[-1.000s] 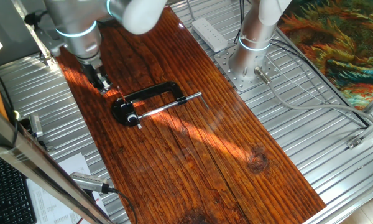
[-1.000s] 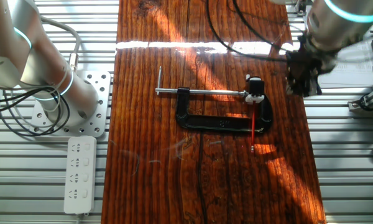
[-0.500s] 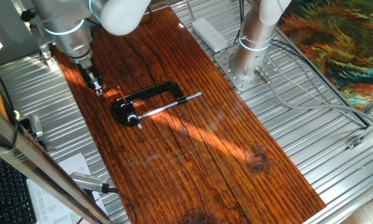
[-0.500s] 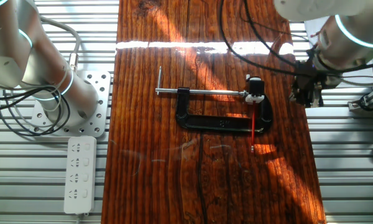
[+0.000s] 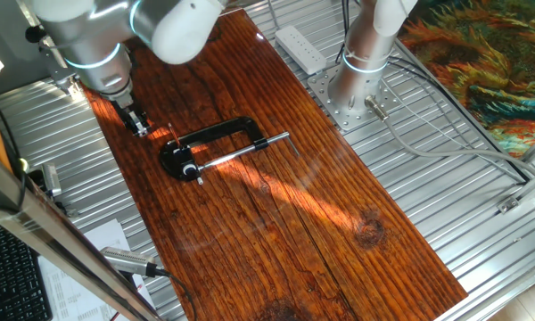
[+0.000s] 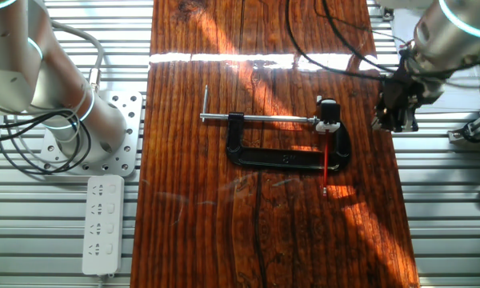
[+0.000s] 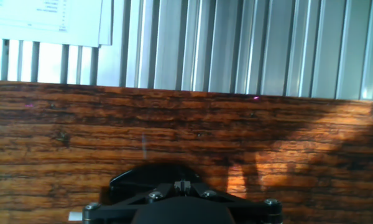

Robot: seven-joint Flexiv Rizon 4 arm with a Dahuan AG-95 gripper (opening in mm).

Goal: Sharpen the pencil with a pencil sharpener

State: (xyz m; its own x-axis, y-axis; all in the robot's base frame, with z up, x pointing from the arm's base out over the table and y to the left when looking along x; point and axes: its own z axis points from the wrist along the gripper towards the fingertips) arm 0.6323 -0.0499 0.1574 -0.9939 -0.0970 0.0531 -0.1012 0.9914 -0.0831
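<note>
While end effector [image 6: 396, 120] hovers, pencil lies across clamp [image 6: 288, 152]

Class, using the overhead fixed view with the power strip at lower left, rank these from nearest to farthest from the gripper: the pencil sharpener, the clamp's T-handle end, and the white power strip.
Measured from the gripper, at the board's right edge:
1. The pencil sharpener, just left of the gripper, at the clamp's screw tip.
2. The clamp's T-handle end, across the board toward its left side.
3. The white power strip, off the board at lower left.

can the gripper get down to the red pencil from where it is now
Probably yes. The gripper hangs off to the side of the pencil, nothing lies between them, and the pencil rests on top of the clamp, exposed from above.
</note>
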